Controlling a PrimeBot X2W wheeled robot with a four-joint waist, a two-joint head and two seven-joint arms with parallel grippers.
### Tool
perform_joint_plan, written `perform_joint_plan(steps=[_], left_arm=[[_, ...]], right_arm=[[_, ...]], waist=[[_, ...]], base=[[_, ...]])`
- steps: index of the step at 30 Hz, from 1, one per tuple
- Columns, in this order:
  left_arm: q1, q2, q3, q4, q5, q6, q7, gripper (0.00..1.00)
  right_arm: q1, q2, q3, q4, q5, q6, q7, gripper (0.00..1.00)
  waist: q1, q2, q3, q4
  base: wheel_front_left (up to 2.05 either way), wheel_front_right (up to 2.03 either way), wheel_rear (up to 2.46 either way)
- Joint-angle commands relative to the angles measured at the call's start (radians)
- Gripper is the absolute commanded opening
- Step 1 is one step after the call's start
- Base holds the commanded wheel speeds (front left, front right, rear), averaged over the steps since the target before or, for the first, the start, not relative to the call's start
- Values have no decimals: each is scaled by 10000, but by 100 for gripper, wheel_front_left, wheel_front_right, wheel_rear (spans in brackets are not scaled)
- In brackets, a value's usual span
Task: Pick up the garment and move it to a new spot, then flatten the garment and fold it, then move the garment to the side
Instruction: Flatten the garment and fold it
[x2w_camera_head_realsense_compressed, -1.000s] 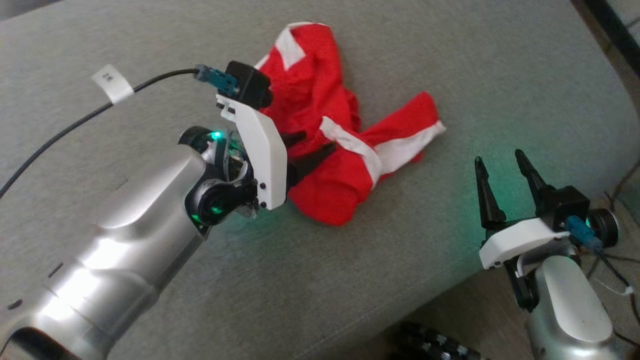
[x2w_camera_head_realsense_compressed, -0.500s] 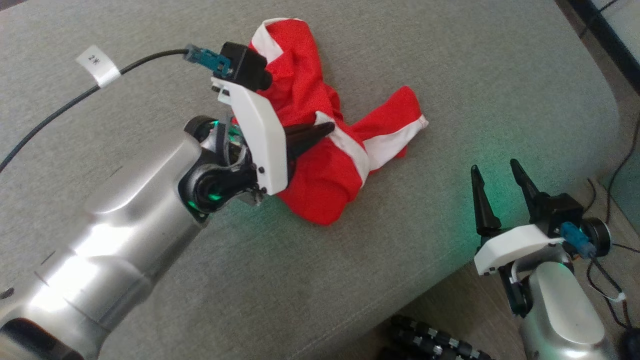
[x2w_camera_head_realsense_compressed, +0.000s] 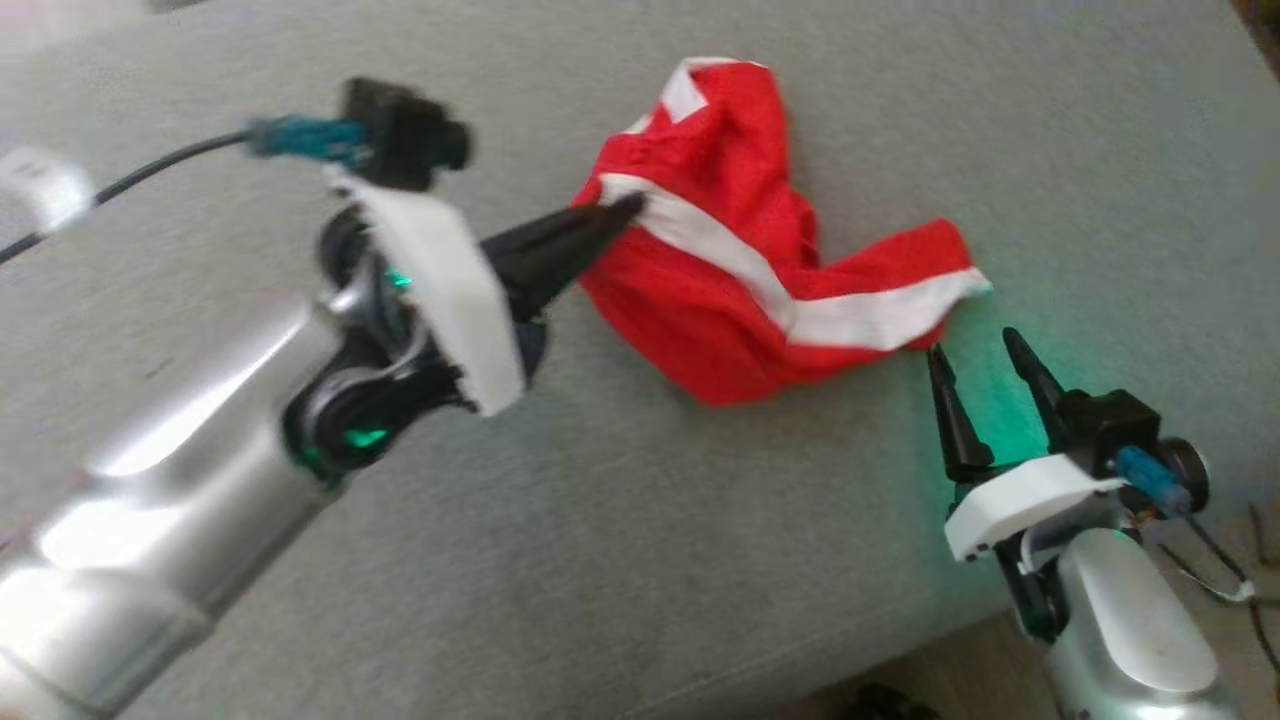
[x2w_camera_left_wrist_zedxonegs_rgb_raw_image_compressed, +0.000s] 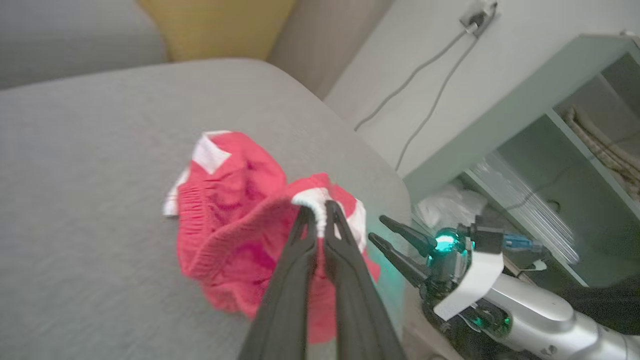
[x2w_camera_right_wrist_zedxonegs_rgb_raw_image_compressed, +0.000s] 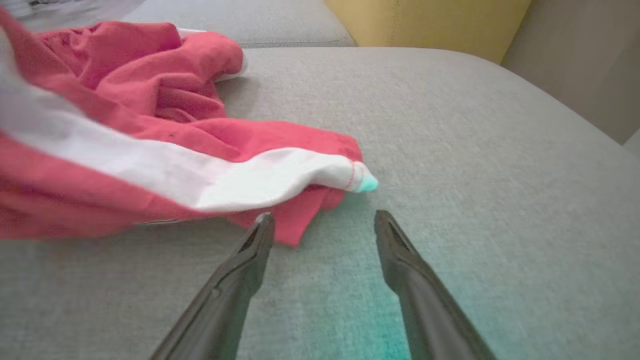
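Note:
The garment (x2w_camera_head_realsense_compressed: 740, 290) is a crumpled red piece with white bands, lying on the grey cushion (x2w_camera_head_realsense_compressed: 600, 520). My left gripper (x2w_camera_head_realsense_compressed: 622, 207) is shut on its white-banded edge at the left side, lifting that edge. In the left wrist view the two fingers pinch the white band of the garment (x2w_camera_left_wrist_zedxonegs_rgb_raw_image_compressed: 235, 225) at my left gripper (x2w_camera_left_wrist_zedxonegs_rgb_raw_image_compressed: 316, 206). My right gripper (x2w_camera_head_realsense_compressed: 970, 345) stands open just in front of the garment's white-tipped end. The right wrist view has my right gripper (x2w_camera_right_wrist_zedxonegs_rgb_raw_image_compressed: 324, 216) just short of the garment (x2w_camera_right_wrist_zedxonegs_rgb_raw_image_compressed: 150, 150), not touching it.
The grey cushion's front edge (x2w_camera_head_realsense_compressed: 900, 640) runs close below my right arm. A yellow pillow (x2w_camera_left_wrist_zedxonegs_rgb_raw_image_compressed: 220, 25) sits at the back. A pale green shelf unit (x2w_camera_left_wrist_zedxonegs_rgb_raw_image_compressed: 550, 125) and a wall cable (x2w_camera_left_wrist_zedxonegs_rgb_raw_image_compressed: 430, 65) stand beyond the cushion's side.
My left gripper has gone from open to shut on the garment's white band and pulled it up. The head camera has shifted, so the whole scene sits further right.

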Motion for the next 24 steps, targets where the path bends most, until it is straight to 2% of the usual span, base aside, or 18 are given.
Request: perform_joint_plan(steps=[1,5,10,12,19,24], left_arm=[[-29,624,705,-442,153,-59,-603,0],[400,1074,1206,-613,86,-59,-1751,0],[836,1398,1451,-589,-40,-59,-2607,0],[894,1438,1488,-545,-50,-59,-2747,0],[986,1723,1483,-362,-117,-59,-3110,0],[909,1748,1349,-342,-166,-59,-3167,0]], right_arm=[[139,-314,326,-354,171,65,20,100],[389,-535,625,-658,496,65,-1,100],[668,-599,1209,-880,1382,65,-21,100],[706,-630,1347,-935,1609,65,-29,100],[558,-1022,2730,-1338,3941,65,68,100],[37,-1440,3201,-976,4423,65,210,100]], waist=[[1,0,-551,834],[1,0,-790,1411],[1,0,-939,1830],[1,0,-939,1887],[1,0,-802,2098],[1,0,-707,2208]], base=[[0,0,0],[0,0,0],[0,0,0],[0,0,0],[0,0,0],[0,0,0]])
